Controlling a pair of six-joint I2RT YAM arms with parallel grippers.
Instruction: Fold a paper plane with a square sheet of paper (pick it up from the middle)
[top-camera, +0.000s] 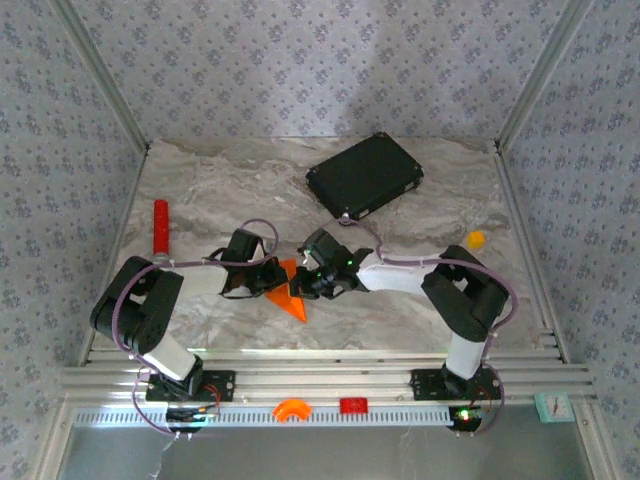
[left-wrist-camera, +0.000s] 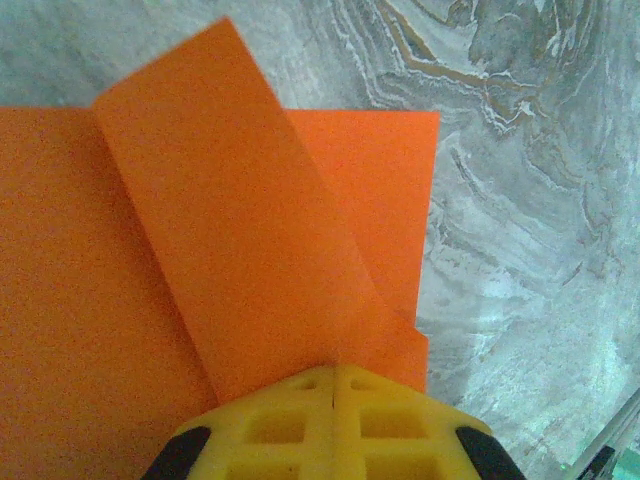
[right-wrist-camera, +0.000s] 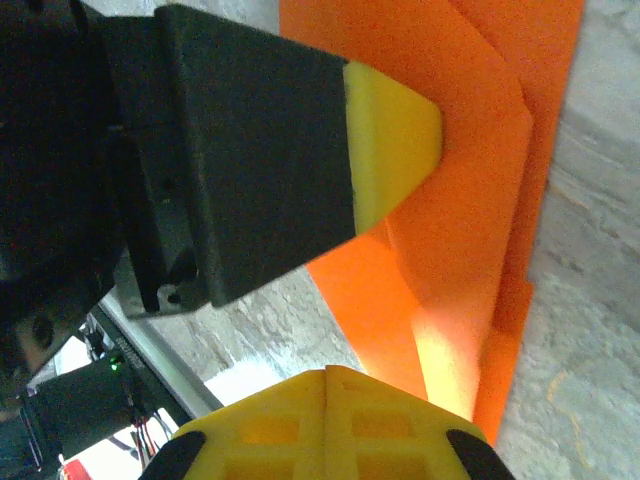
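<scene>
Both grippers closed on a part-folded orange sheet (top-camera: 292, 303), mid table (top-camera: 420, 310).
Left gripper (top-camera: 268, 280) comes in from 9 o'clock and right gripper (top-camera: 312, 282) from 3 o'clock, meeting over the sheet's middle. Left wrist view: the yellow fingertips (left-wrist-camera: 300, 425) are pressed together at the foot of a raised folded flap. Right wrist view: its own jaws are closed at the sheet's edge, and the left finger's yellow pad (right-wrist-camera: 395, 140) is down on the paper. Can't tell if either pinches a layer. The sheet's point aims at 5 o'clock. Black case (top-camera: 365, 177) sits at 1 o'clock from the sheet, red cylinder (top-camera: 160, 226) at 10, small yellow lump (top-camera: 476, 239) at 2.
</scene>
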